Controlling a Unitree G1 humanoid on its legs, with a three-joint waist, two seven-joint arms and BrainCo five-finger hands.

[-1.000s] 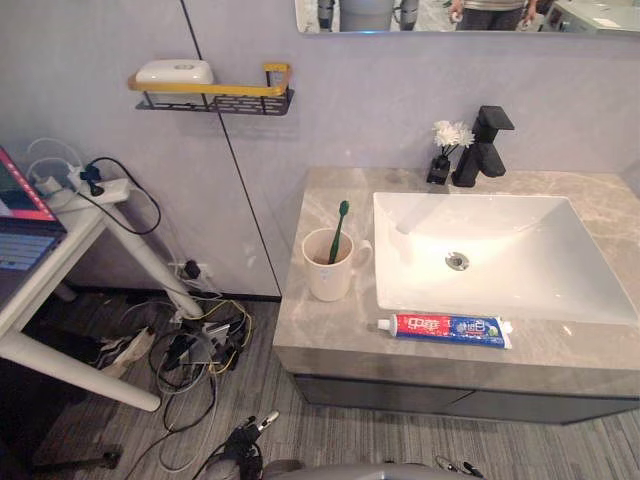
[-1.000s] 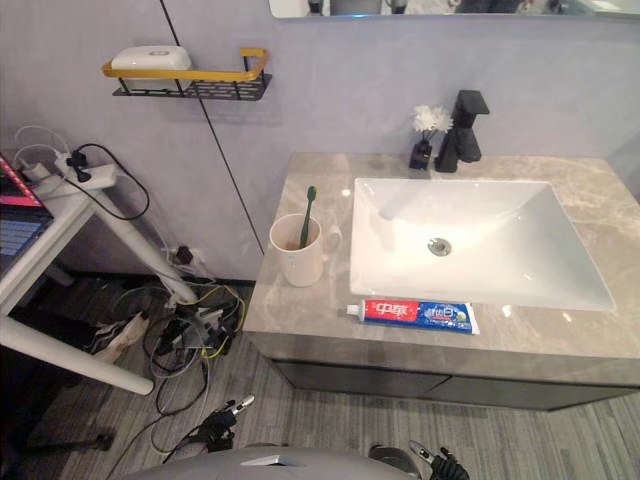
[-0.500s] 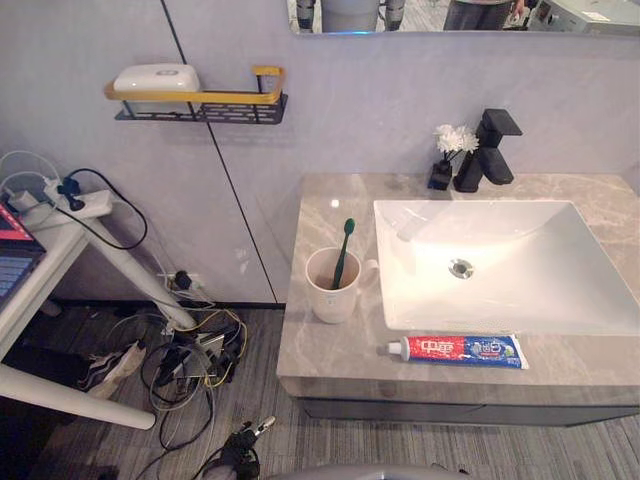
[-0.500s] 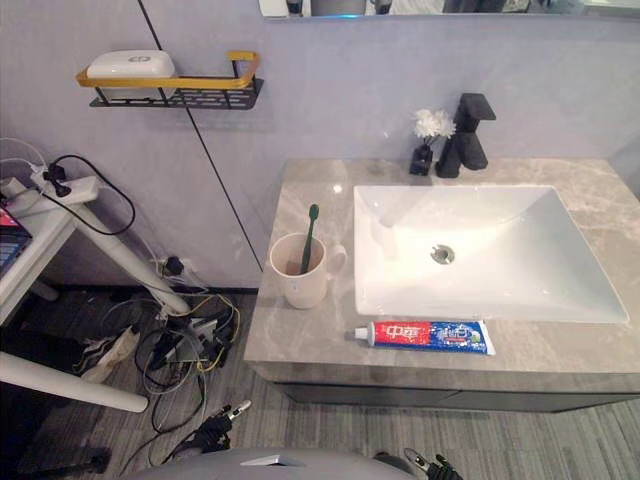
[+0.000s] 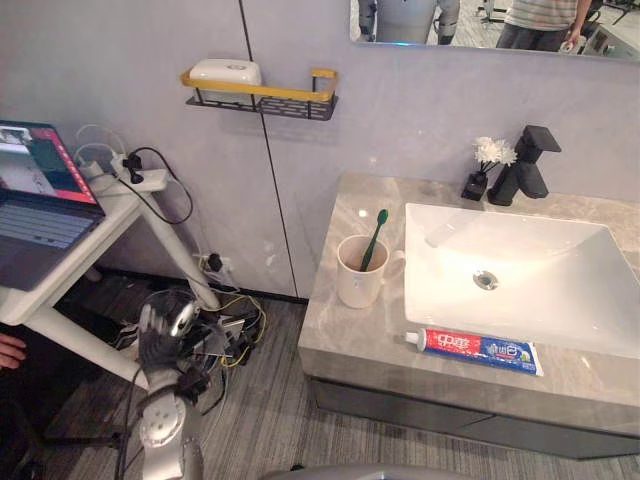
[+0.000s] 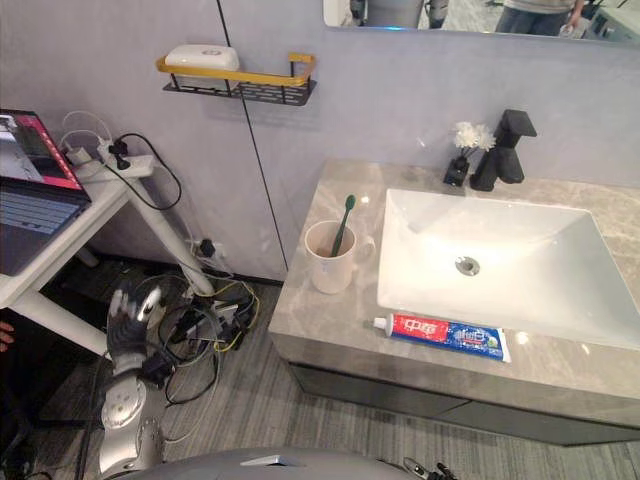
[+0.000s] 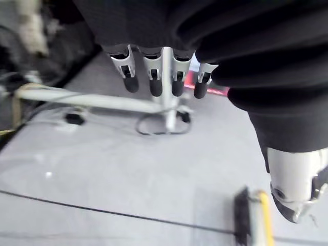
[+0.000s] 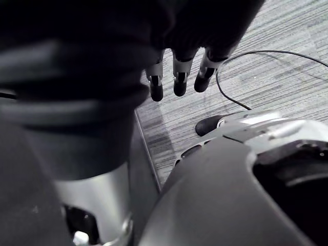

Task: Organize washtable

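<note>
Plainly, the printed toothpaste tube (image 5: 475, 348) lies beside the sink (image 5: 545, 245).

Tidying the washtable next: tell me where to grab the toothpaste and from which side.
I'd take the toothpaste across its middle, from above: it lies flat along the front edge of the counter, cap toward the cup, with the sink close behind it.

Grey marble countertop (image 5: 345, 335) carries 1 white mug (image 5: 358, 280) near its left edge. 1 toothpaste tube (image 5: 476, 349) lies flat along the front edge, before the sink (image 5: 520, 285). At the back stand 1 black faucet (image 5: 526, 166) and 1 small flower vase (image 5: 475, 183), just beside each other.
</note>
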